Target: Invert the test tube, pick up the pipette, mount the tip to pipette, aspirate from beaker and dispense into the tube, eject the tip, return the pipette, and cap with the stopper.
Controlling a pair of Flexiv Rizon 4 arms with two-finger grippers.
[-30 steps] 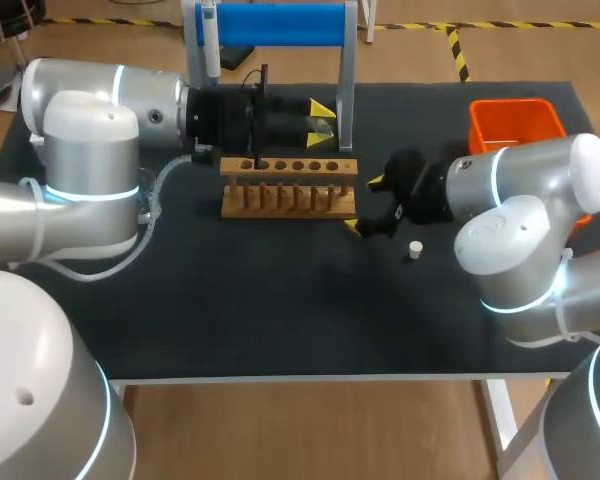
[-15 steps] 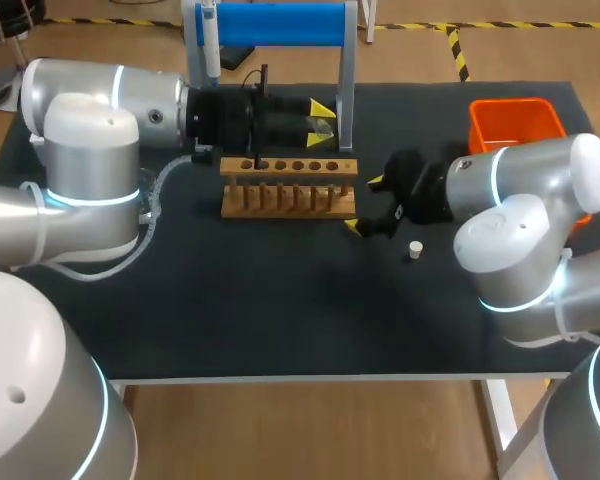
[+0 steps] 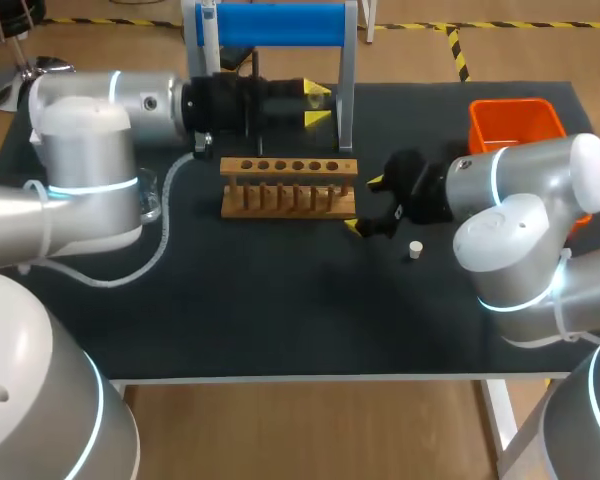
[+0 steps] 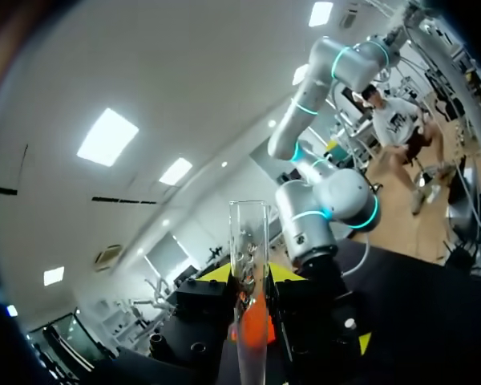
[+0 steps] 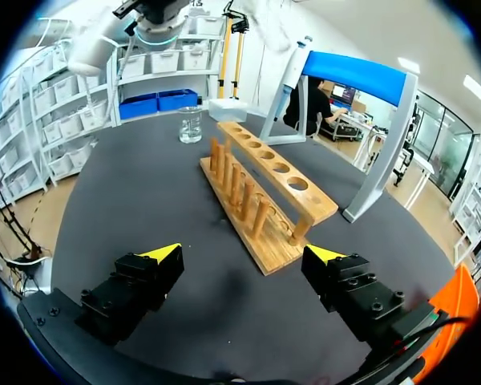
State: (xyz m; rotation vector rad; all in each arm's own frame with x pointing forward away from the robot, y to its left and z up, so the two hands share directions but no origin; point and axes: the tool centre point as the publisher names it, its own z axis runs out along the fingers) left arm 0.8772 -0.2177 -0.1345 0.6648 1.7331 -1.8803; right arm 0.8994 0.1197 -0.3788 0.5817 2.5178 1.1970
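Between the yellow tips of the left gripper (image 4: 251, 274) sits the test tube (image 4: 249, 233), clamped from both sides on its lower body, standing upright across the fingers with the rimmed mouth at the top. It is clear, empty-looking glass; the orange patch seen through it is probably something behind it, can't tell. Judgement: light, rigid, thin-walled, smooth and round, so it can slip or twist between flat pads and would crack if squeezed hard or knocked. Best hold is on the cylinder body, as now, not at the rim, with modest force, kept well off hard edges while it is turned. In the head view the left gripper (image 3: 316, 105) is raised behind the wooden rack (image 3: 288, 187), close to one leg of the blue stand (image 3: 280, 24); the tube itself isn't made out there. The pipette (image 3: 209, 40) hangs on that stand, well behind the claw's side. The right gripper (image 5: 244, 261) has its fingers wide apart with nothing between them, low over the table (image 3: 280, 300), with the rack (image 5: 264, 192) just ahead of it and the beaker (image 5: 190, 124) beyond the rack's far end. In the head view the right gripper (image 3: 365, 205) is just beside the rack's end, the white stopper (image 3: 415, 250) lies near it, and the orange bin (image 3: 515, 120) stands further off.
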